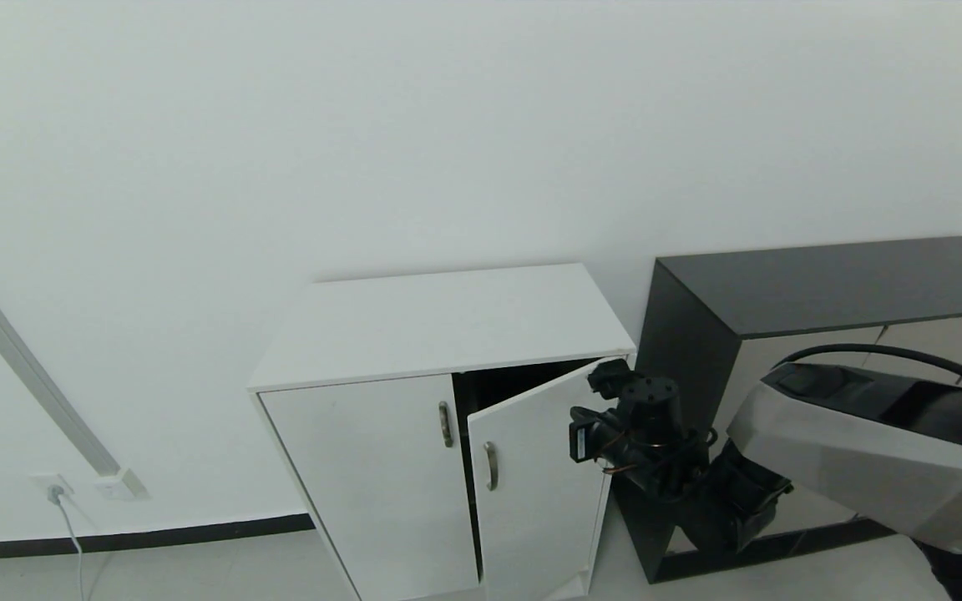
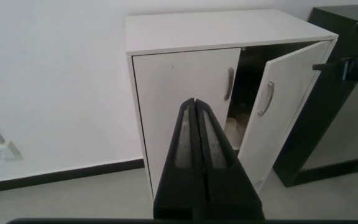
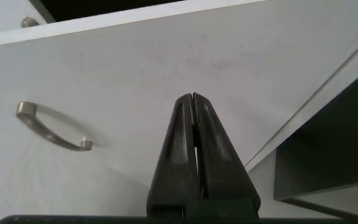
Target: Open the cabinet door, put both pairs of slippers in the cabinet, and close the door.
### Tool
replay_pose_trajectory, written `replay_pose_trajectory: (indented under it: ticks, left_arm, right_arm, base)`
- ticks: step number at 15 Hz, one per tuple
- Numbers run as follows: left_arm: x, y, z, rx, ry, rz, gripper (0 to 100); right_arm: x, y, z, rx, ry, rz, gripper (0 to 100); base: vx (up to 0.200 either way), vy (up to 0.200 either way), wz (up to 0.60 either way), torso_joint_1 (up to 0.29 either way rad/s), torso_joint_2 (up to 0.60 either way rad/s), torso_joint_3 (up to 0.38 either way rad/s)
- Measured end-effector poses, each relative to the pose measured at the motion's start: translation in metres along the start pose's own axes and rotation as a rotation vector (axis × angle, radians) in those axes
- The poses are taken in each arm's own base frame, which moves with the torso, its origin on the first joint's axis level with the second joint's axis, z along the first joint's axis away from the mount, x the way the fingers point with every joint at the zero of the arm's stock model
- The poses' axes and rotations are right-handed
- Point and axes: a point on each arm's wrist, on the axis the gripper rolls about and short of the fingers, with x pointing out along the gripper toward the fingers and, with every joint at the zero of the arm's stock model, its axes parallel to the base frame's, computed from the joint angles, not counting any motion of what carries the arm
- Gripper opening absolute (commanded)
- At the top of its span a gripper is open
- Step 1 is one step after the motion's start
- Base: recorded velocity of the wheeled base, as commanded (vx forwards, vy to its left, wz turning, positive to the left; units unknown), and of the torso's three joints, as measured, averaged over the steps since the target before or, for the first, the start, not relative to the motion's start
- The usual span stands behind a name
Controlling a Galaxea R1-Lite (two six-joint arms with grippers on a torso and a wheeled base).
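Note:
A white two-door cabinet (image 1: pixel 439 321) stands against the wall. Its left door (image 1: pixel 364 467) is closed and its right door (image 1: pixel 535 467) is ajar, leaving a dark gap beside the handle (image 1: pixel 490 466). My right gripper (image 1: pixel 605 380) is shut, its tip at the outer face of the right door (image 3: pixel 241 68) near the top hinge-side corner, with that door's handle (image 3: pixel 51 127) off to one side. My left gripper (image 2: pixel 195 102) is shut on nothing and hangs well back from the cabinet (image 2: pixel 222 28). A pale shape (image 2: pixel 235 129) lies inside, through the gap.
A black sideboard (image 1: pixel 832 280) with mirrored fronts stands close against the cabinet's right side. A wall socket (image 1: pixel 51 484) with a cable and a slanted trunking strip (image 1: pixel 22 367) are on the wall to the left. Bare floor lies before the cabinet.

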Motion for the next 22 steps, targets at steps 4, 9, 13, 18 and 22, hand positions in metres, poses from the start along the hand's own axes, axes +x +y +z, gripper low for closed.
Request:
replay_pose_trajectory:
  ticks: [4, 9, 13, 18, 22]
  left_arm:
    - [0.000, 0.000, 0.000, 0.000, 0.000, 0.001, 0]
    - [0.000, 0.000, 0.000, 0.000, 0.000, 0.000, 0]
    - [0.000, 0.000, 0.000, 0.000, 0.000, 0.001, 0]
    - [0.000, 0.000, 0.000, 0.000, 0.000, 0.000, 0]
    - [0.000, 0.000, 0.000, 0.000, 0.000, 0.001, 0]
  right_arm:
    - [0.020, -0.004, 0.007, 0.002, -0.002, -0.015, 0]
    - [0.034, -0.009, 0.009, 0.005, -0.006, -0.032, 0]
    - [0.044, -0.013, 0.013, 0.005, 0.006, -0.044, 0]
    - [0.054, -0.017, 0.019, 0.007, -0.002, -0.056, 0]
    - [0.056, -0.019, 0.020, 0.008, -0.009, -0.060, 0]
  base:
    - [0.000, 0.000, 0.00, 0.000, 0.00, 0.000]
    - [0.000, 0.000, 0.00, 0.000, 0.00, 0.000]
    - [0.000, 0.000, 0.00, 0.000, 0.00, 0.000]
    - [0.000, 0.000, 0.00, 0.000, 0.00, 0.000]
    - [0.000, 0.000, 0.00, 0.000, 0.00, 0.000]
